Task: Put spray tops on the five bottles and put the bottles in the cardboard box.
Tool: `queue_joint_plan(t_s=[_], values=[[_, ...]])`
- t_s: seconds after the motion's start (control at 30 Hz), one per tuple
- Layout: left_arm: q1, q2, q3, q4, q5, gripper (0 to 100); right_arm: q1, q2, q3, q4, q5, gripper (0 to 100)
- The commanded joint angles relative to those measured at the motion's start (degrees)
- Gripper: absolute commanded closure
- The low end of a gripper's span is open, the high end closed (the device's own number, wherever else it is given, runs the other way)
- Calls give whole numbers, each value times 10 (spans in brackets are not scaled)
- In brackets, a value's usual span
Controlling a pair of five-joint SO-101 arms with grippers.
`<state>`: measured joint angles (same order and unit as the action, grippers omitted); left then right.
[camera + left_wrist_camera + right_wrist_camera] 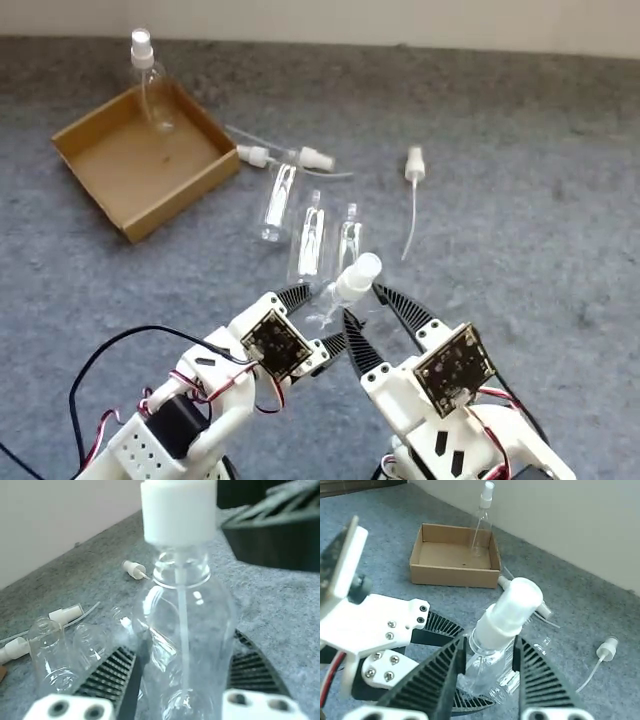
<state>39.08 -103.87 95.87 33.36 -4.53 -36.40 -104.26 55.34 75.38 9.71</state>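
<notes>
The bottle (325,308) stands near upright between the arms, its body clamped in the left gripper (315,320) and its spray top (358,275) held by nothing yet, the right gripper (365,305) still part open around the collar. The cardboard box (185,195) lies well away across the desk (520,180) on the left arm's side, so that arm is nearer.

Three lying bottles (310,235) and two loose spray tops (285,157) bar the direct path to the cardboard box (185,203). A capped bottle (150,90) occupies its far corner. Open carpet (540,180) lies alongside.
</notes>
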Motion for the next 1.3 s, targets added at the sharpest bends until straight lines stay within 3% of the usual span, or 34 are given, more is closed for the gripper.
queue_joint_plan(t_s=[0.0, 0.1, 0.27, 0.4, 0.53, 0.8, 1.0, 1.27], values=[[-2, -7, 12, -12, -4, 899, -8, -5, -2, 7, 4, 868], [-7, -8, 11, -16, -7, 899, -8, -5, -2, 7, 4, 868], [-91, -8, 11, -75, -4, 899, -8, -5, -1, 7, 7, 868], [-138, -8, 11, -108, -4, 899, -8, -5, 6, 1, 68, 868], [-188, -8, 11, -145, -4, 899, -8, -6, 20, -7, 74, 868], [-319, -8, 11, -189, -4, 899, 74, -6, 158, -168, 73, 868], [-335, -8, 11, -188, -4, 899, 87, -6, 298, -270, 72, 868], [-385, -8, 11, -191, -5, 896, 86, -6, 358, -291, 72, 868]])
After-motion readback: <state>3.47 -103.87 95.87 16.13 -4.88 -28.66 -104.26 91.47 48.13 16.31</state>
